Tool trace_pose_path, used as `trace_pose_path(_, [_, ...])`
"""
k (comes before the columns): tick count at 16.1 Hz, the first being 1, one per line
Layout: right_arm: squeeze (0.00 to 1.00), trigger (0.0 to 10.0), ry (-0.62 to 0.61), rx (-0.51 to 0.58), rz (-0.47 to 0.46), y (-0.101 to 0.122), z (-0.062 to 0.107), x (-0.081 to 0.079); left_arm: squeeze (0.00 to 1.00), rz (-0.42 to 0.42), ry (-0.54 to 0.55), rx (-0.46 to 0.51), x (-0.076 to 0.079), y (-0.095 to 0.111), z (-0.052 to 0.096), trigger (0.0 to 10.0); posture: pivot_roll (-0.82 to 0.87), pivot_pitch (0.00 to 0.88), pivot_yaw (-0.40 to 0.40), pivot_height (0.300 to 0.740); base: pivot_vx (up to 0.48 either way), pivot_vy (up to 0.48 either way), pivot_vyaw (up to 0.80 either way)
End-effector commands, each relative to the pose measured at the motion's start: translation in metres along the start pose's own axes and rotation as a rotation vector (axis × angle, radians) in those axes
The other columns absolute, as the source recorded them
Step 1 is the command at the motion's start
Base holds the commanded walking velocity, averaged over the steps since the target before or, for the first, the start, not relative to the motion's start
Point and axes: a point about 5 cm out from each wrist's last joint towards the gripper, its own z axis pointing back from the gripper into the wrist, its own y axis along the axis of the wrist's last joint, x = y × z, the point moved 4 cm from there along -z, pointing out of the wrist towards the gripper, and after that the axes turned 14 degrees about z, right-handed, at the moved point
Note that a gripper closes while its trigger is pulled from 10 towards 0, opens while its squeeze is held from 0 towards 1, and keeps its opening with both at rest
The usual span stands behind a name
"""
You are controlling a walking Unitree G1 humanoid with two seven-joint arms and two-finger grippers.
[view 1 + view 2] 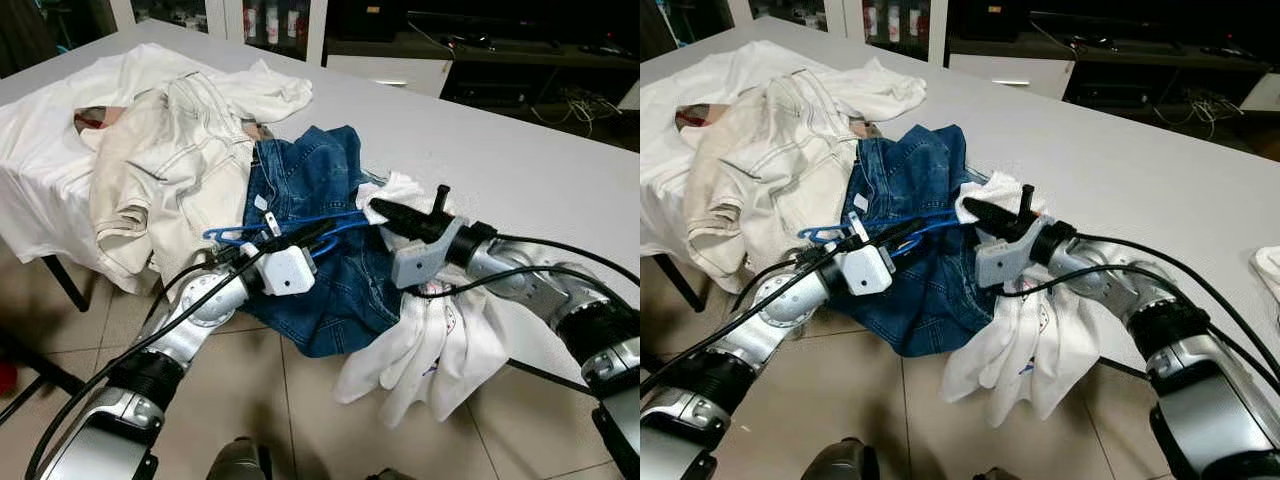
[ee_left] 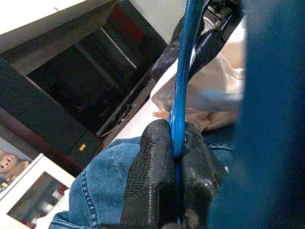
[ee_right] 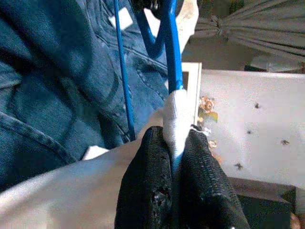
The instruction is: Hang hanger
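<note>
A blue wire hanger point(image 1: 338, 220) is held level over the table's near edge, between my two grippers. My left gripper point(image 1: 318, 233) is shut on one side of it; in the left wrist view the blue wire point(image 2: 180, 95) is pinched between the black fingertips point(image 2: 152, 162). My right gripper point(image 1: 382, 211) is shut on the other end, where a white shirt point(image 1: 440, 340) covers the hanger. The right wrist view shows the cloth-wrapped blue end point(image 3: 175, 114) clamped in the fingers point(image 3: 147, 181). The shirt droops off the table edge below the right wrist.
Blue jeans point(image 1: 310, 180) lie under the hanger and spill over the edge. A cream jacket point(image 1: 170, 150) and white cloth point(image 1: 40, 130) cover the table's left part. The grey table point(image 1: 520, 170) runs right. Dark cabinets point(image 1: 520, 70) stand behind; tiled floor point(image 1: 300, 400) lies below.
</note>
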Motion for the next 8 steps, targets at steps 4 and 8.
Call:
trace_pose_path(4, [0.85, 10.0, 0.11, -0.21, -0.057, -0.042, 0.027, -0.021, 0.0, -0.003, 0.064, -0.012, -0.012, -0.003, 0.006, 0.0, 0.12, 0.0, -0.099, 0.71, 0.0, 0.0, 0.0])
trace_pose_path(8, [0.0, 10.0, 0.233, -0.259, -0.106, -0.044, 0.028, -0.044, 0.0, -0.005, 0.066, -0.018, -0.012, -0.004, 0.004, 0.0, 0.12, 0.0, -0.096, 0.71, 0.0, 0.0, 0.0])
